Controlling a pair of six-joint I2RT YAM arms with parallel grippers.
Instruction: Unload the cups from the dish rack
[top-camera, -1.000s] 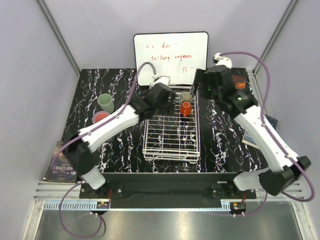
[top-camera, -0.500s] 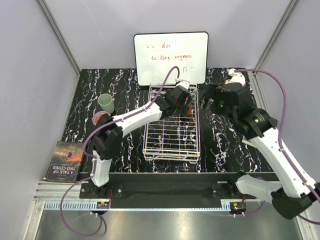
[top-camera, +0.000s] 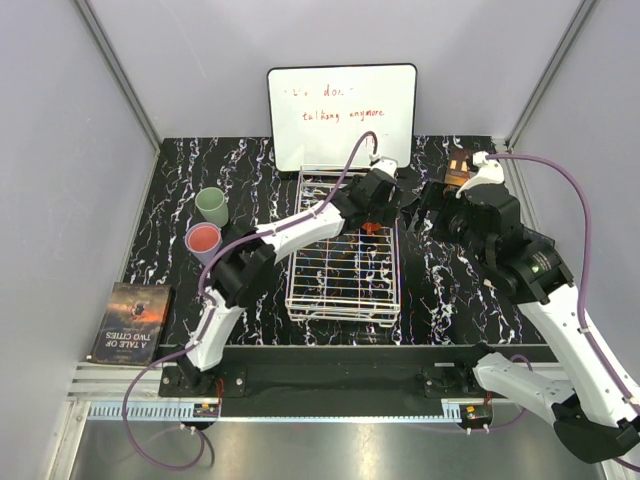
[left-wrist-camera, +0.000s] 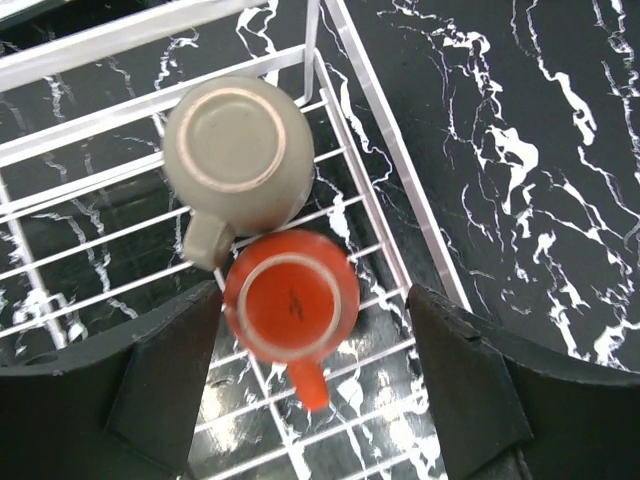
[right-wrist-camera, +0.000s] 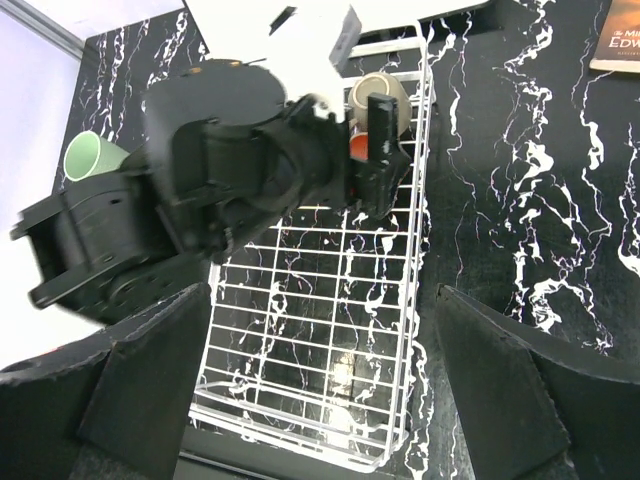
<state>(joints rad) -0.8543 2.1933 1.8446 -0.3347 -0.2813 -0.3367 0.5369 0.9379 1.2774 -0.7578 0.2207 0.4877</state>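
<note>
Swinging over from the rack's left side, your left arm now hangs above the far right corner of the dish rack in the top view. Your right arm has backed off to the right, outside the wire, so the left side looks to be taking this pick. A sliver of the orange cup peeks out under the left wrist. The pale green cup and the pink cup stand on the desk, well left of the rack, so they look already unloaded.

On the left wrist view, your left jaws are spread wide and pinch nothing. The dark fingers flank the orange cup without touching it. It sits upside down on the grid near the right rail, glossy base up, with its handle pointing at the bottom edge of the view. The beige-grey cup, also inverted, touches it on the far side.

On the right wrist view, your right jaws are spread too and empty, looking down along the rack. Both cups show at its far end, just past the left wrist.
</note>
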